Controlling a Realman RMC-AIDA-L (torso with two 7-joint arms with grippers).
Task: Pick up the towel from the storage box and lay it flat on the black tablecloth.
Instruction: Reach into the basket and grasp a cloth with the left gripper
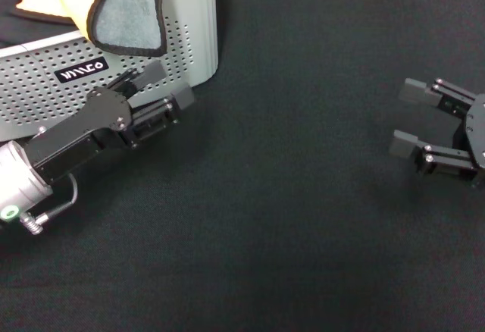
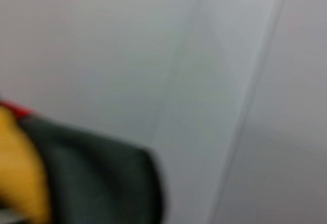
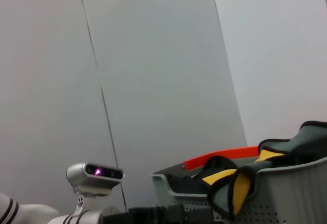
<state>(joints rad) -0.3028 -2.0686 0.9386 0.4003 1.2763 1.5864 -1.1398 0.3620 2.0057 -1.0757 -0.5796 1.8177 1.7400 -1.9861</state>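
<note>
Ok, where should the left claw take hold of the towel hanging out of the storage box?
Probably the flap of the towel draped over the storage box front wall. It hangs free, trimmed edge exposed, so come from the tablecloth side, where the left claw sits just below it, and pinch that edge.

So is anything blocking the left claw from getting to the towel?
No. The left claw sits low outside the storage box, against its holed side wall, while the towel drapes over the rim above it. Nothing is between them; the right claw waits open, far across the black tablecloth.
</note>
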